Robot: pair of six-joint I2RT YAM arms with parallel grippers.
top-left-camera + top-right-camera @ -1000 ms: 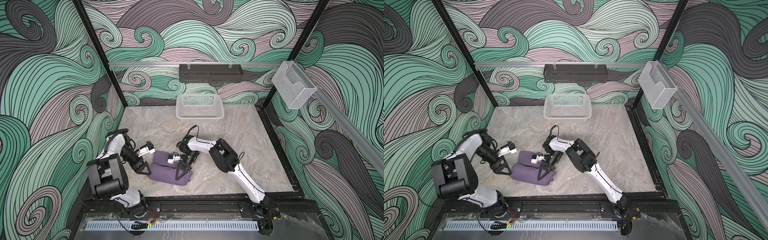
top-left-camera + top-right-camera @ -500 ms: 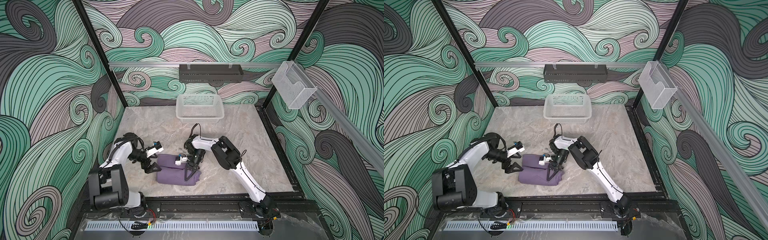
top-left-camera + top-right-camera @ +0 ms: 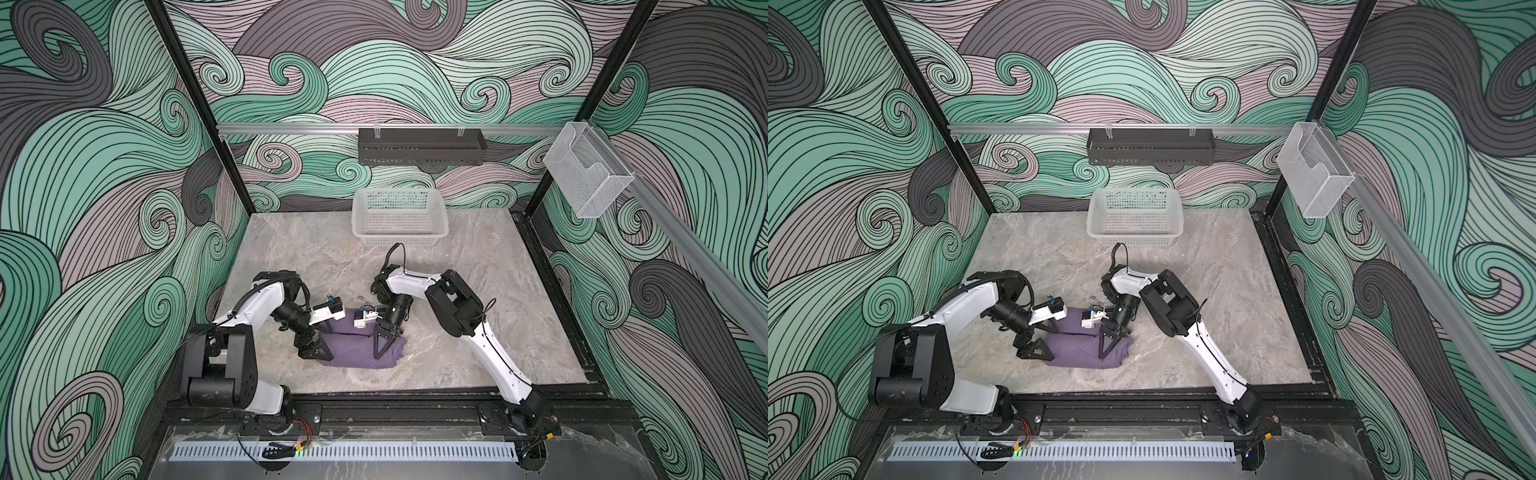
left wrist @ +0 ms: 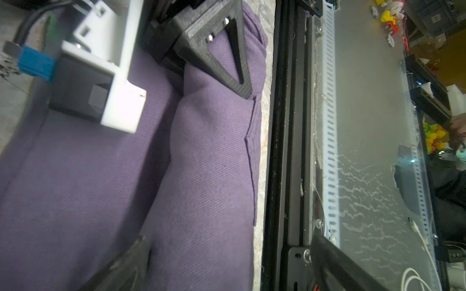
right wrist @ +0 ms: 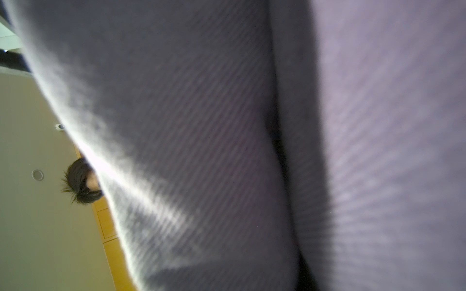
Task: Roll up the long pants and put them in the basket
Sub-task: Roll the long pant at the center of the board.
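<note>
The long pants [image 3: 353, 353] [image 3: 1077, 351] lie as a short dusty-purple roll near the table's front edge, a folded part behind the roll. My left gripper [image 3: 316, 351] [image 3: 1034, 351] stands open at the roll's left end. In the left wrist view the roll [image 4: 201, 163] runs between its spread fingers [image 4: 126, 264]. My right gripper [image 3: 383, 351] [image 3: 1109, 347] points down into the roll's right end, its jaws nearly together on the cloth. One of its black fingers [image 4: 227, 50] lies against the roll. Purple fabric [image 5: 201, 126] fills the right wrist view and hides its jaws.
A white mesh basket [image 3: 400, 218] stands at the back of the marble table [image 3: 478, 324]. A black rack [image 3: 422, 145] hangs on the back wall and a clear holder [image 3: 586, 178] on the right wall. The black front rail [image 3: 374, 401] runs close to the roll.
The roll has shifted right with my right gripper on it. My left gripper has followed it rightward, staying open at its left end.
</note>
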